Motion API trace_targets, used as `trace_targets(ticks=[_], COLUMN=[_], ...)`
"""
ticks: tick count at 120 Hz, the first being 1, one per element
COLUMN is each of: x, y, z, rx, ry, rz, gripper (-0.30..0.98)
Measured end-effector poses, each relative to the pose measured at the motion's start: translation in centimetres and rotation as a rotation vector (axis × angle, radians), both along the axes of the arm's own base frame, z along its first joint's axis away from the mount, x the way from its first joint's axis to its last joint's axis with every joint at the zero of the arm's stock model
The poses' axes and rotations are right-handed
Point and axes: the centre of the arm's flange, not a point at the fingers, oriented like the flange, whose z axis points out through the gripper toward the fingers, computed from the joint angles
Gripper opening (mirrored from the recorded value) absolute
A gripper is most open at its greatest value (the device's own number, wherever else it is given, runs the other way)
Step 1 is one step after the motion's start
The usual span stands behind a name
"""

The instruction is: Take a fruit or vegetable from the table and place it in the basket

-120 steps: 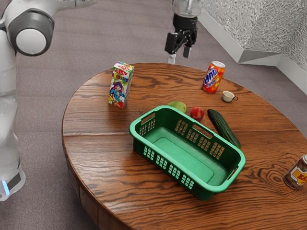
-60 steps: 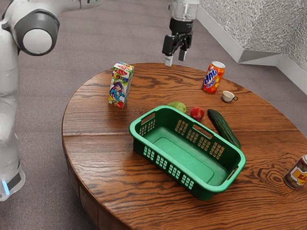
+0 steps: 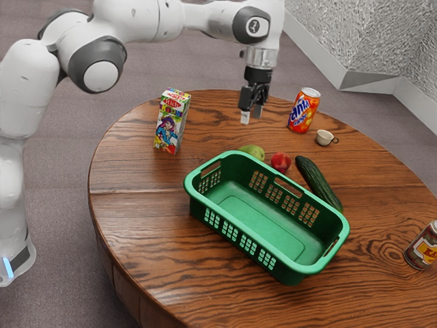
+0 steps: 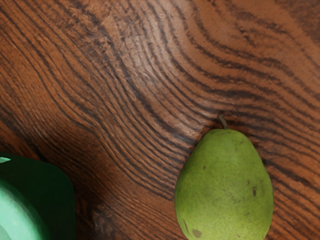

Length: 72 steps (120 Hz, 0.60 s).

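Soft, fairly bright light covers the table [image 3: 136,212] in the exterior view, apparently from above: the rim of the basket [image 3: 263,222] catches it in pale green, while its inner walls fall darker. In the wrist view, a whitish sheen lies on the table well apart from the basket, and a dim brown shadow spreads right beside it.
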Motion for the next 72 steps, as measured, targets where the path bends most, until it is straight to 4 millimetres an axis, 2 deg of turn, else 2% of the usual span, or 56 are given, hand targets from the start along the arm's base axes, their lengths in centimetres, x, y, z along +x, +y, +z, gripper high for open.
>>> trace_targets(ticks=[15, 30, 44, 72], x=[1.0, 2.2, 3.0, 3.6], y=[0.6, 2.1, 2.5, 3.5], z=[-1.3, -5.0, -7.3, -8.4], rx=[0.006, 0.008, 0.014, 0.028], ry=[-0.025, -0.011, -0.008, -0.032], rz=[0.004, 0.022, 0.024, 0.051], gripper=[0.69, 0.69, 0.69, 0.69])
